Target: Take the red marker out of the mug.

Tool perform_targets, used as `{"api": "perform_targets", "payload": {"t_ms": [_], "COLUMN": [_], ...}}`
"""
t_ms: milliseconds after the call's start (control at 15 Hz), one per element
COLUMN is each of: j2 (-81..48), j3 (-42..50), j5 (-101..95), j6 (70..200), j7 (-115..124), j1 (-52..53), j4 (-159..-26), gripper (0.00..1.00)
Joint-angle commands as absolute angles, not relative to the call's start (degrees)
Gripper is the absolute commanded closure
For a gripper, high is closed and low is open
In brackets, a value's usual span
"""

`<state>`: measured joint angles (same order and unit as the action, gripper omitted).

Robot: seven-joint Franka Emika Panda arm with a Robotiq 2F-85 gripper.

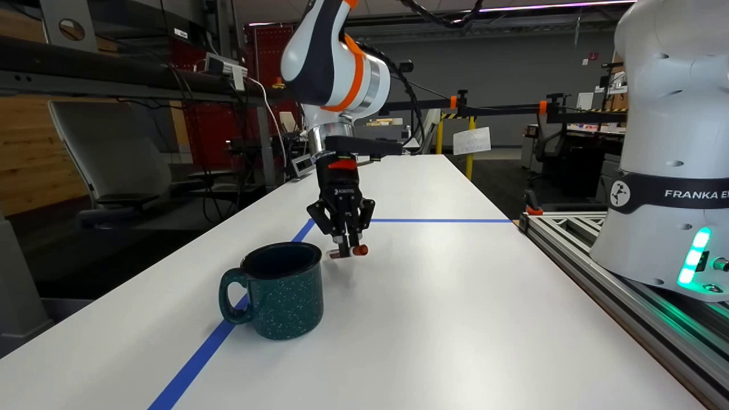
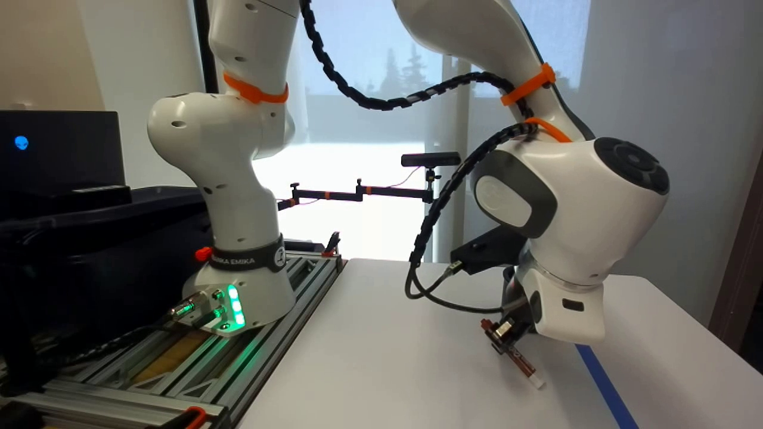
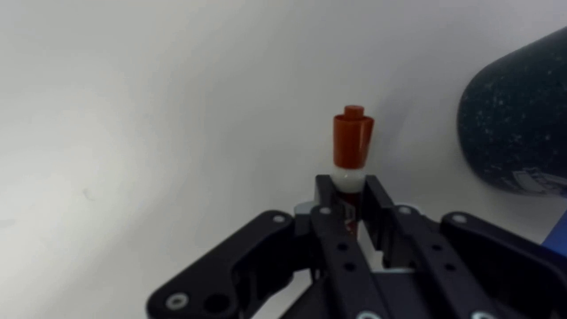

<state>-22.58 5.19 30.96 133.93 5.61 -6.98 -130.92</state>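
One white table (image 1: 455, 319), blue tape (image 1: 196, 364), mug (image 1: 285, 302), chair (image 1: 111, 151)

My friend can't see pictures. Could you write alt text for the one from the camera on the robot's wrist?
A black gripper pinches a red marker over a white table. At the right, apart from the marker, is a dark green speckled mug, cut off by the picture's edge, with a bit of a blue line below it.

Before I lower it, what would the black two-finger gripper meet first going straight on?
Probably the smooth white tabletop below; whether its fingertips or the held slim red marker touches first is unclear.
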Motion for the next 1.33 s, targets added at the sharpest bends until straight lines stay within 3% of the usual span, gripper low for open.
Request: {"api": "perform_targets", "payload": {"t_ms": [0, 67, 200, 600, 1267], "j2": [-22.7, -22.6, -22.2, -17.4, -7.1], "j3": [3.6, 3.5, 3.2, 3.0, -0.4], "j5": [31.2, 30.9, 30.6, 25.5, 23.8], "j6": [136.3, 136.8, 136.7, 136.8, 136.0], "j7": [3.2, 3.4, 3.8, 5.0, -13.2], "j1": [-7.9, -7.7, -7.5, -5.5, -6.0], "j4": [-132.4, -132.5, -132.6, -133.7, -136.2], "gripper": [0.95, 0.57, 0.49, 0.03, 0.0]}}
